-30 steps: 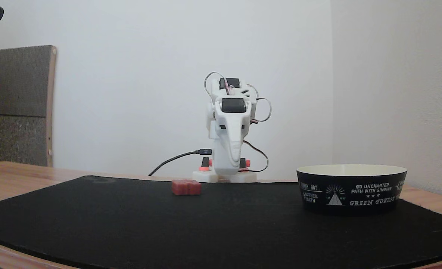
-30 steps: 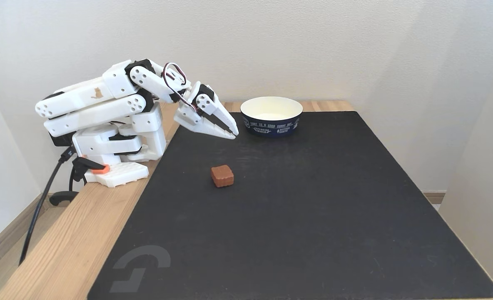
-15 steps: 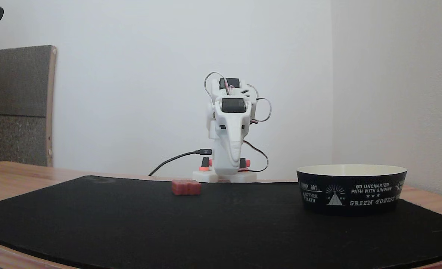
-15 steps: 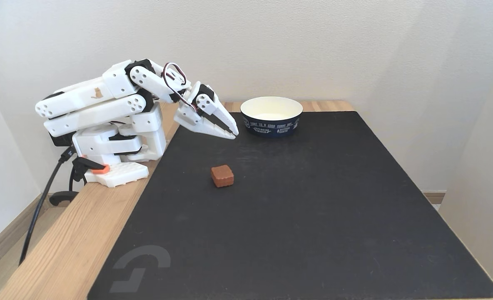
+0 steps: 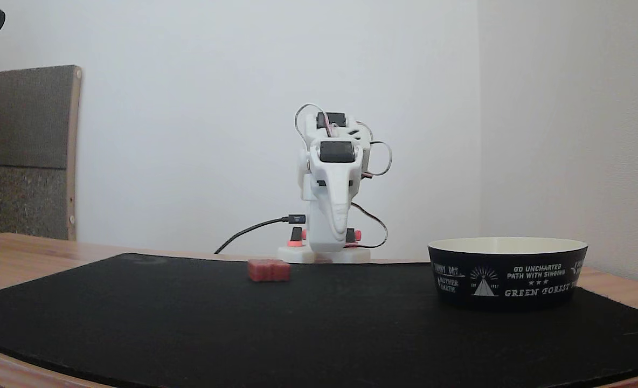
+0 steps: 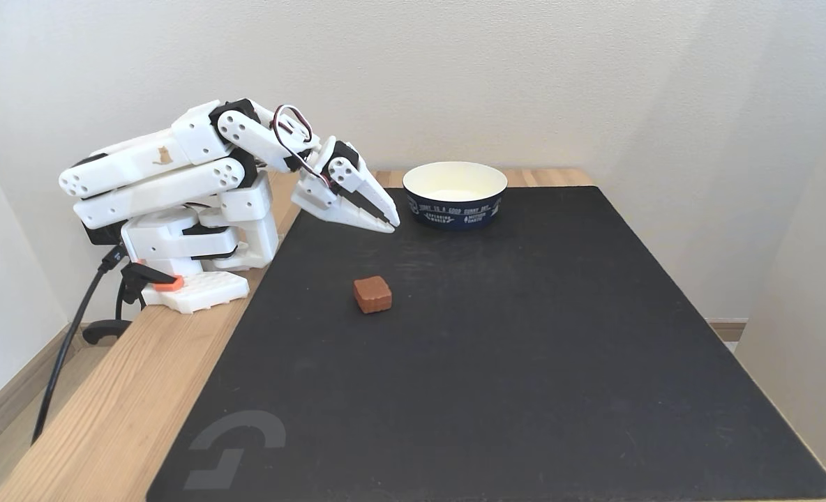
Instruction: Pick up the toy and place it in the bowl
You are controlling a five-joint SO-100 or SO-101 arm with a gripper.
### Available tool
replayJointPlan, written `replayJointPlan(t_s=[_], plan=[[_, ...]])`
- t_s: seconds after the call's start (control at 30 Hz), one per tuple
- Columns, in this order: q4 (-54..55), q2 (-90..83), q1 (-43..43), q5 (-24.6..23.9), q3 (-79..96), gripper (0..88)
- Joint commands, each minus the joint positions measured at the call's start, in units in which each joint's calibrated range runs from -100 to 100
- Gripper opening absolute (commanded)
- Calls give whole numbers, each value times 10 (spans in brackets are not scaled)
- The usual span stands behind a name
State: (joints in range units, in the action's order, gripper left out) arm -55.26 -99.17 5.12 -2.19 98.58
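The pincer (image 6: 391, 224) hangs folded near the arm's base, jaws pressed together and empty, likely a rest pose before reaching. Taking the bowl (image 6: 455, 206) as landmark, the pincer sits just beside it and the toy (image 6: 372, 293) lies well apart on the black mat (image 6: 497, 362). Nothing has moved since the earlier frames.

arm: folded low over its base | tool (image 6: 391, 224): tips together (empty), pointing down-forward, above the surface

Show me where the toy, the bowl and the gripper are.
toy (image 6: 372, 293), a fixed view, its top face.
bowl (image 6: 455, 213), a fixed view, its black outer wall.
gripper (image 6: 391, 224), a fixed view, between the fingertips.
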Motion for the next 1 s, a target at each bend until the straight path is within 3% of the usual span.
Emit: replayJointPlan(t_s=[0.0,0.07,0.17,0.4,0.57,0.77,0.9,0.97], plan=[[5,-6,-1,0,7,59],[5,-6,-2,0,7,120],[5,-6,-6,0,6,281],[5,-3,-12,0,4,295],[49,7,-87,0,-17,300],[81,243,-97,154,-162,301],[54,399,-125,166,-274,301],[-18,509,-175,173,-368,297]])
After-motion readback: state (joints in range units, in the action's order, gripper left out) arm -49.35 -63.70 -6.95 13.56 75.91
